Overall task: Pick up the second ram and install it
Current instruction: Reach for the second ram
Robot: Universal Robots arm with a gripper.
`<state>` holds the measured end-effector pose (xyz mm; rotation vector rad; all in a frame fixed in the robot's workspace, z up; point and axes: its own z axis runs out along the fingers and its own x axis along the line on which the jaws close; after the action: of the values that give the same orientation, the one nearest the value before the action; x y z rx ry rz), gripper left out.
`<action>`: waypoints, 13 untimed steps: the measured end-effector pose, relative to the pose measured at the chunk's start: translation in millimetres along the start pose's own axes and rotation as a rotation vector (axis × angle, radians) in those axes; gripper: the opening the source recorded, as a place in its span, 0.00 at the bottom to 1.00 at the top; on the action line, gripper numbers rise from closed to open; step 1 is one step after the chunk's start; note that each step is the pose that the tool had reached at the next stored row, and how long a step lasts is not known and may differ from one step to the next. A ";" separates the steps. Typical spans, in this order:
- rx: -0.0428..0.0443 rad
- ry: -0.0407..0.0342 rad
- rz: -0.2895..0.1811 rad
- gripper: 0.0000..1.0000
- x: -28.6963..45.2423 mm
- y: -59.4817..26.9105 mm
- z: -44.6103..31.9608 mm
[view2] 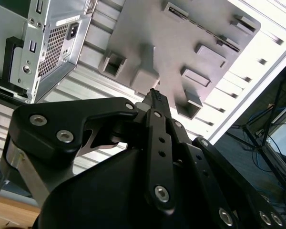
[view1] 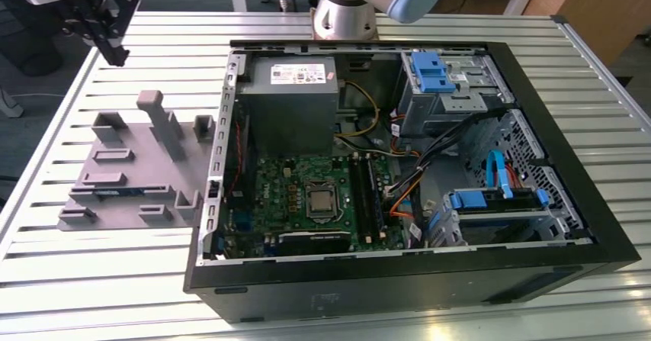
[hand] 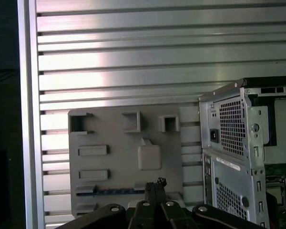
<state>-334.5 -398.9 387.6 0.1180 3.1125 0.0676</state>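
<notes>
The second ram stands on its long edge in a slot near the front of the grey tray, at the exterior view's left. In the first wrist view it is a dark blue strip along the tray's edge closest to the fingertips. My gripper hangs high over the table's far left corner, above and behind the tray. Its fingers are pressed together, shut, with nothing between them. In the second wrist view the gripper points down at the tray.
An open black computer case lies on the slatted metal table, right of the tray. Its motherboard carries long black memory slots and a processor, and a grey power supply sits beside it in the case. Upright blocks rise from the tray.
</notes>
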 end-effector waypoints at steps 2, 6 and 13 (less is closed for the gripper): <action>-0.0001 -0.0001 0.000 0.11 1.6 -0.1 0.0; 0.0000 0.0000 0.000 0.11 4.3 -0.3 -0.1; 0.0000 -0.0001 0.000 0.11 20.6 -1.6 -0.5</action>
<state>-355.2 -398.9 387.5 0.1180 3.1125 0.0677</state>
